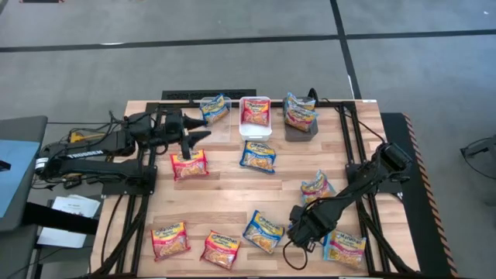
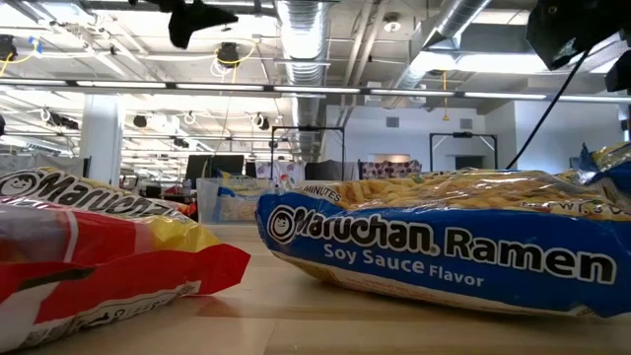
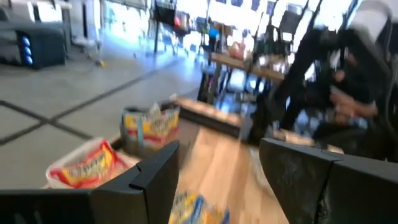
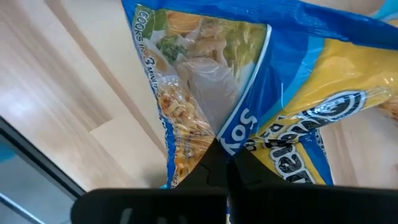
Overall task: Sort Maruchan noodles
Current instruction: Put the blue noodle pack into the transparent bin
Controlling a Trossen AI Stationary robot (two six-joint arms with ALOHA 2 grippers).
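Note:
Several Maruchan packets lie flat on the wooden table. My right gripper (image 1: 298, 227) is low near the table's near edge, shut on a blue soy sauce packet (image 1: 263, 231), which fills the right wrist view (image 4: 249, 81). My left gripper (image 1: 198, 136) is open and empty in the left wrist view (image 3: 217, 168). It hovers over the far left of the table, above a red packet (image 1: 188, 164). Other loose packets are blue (image 1: 258, 156), orange (image 1: 316, 187), red (image 1: 169, 239), red (image 1: 221, 248) and pink-trimmed (image 1: 345, 248). My right gripper pinches the blue packet's crinkled wrapper (image 4: 217, 134) between its two fingers (image 4: 205, 177), near the packet's middle. The fingers point almost straight down. The plastic is bunched into creases at the pinch. The packet's underside (image 2: 424, 296) seems to rest on the table.
Three bins stand in a row at the far edge: a clear one (image 1: 215, 108) with a blue packet, a white one (image 1: 255, 116) with a pink-red packet, and a dark grey one (image 1: 301, 118) with orange packets. Bare wood (image 1: 232, 198) lies mid-table. Black frame rails (image 1: 364, 155) run along the sides.

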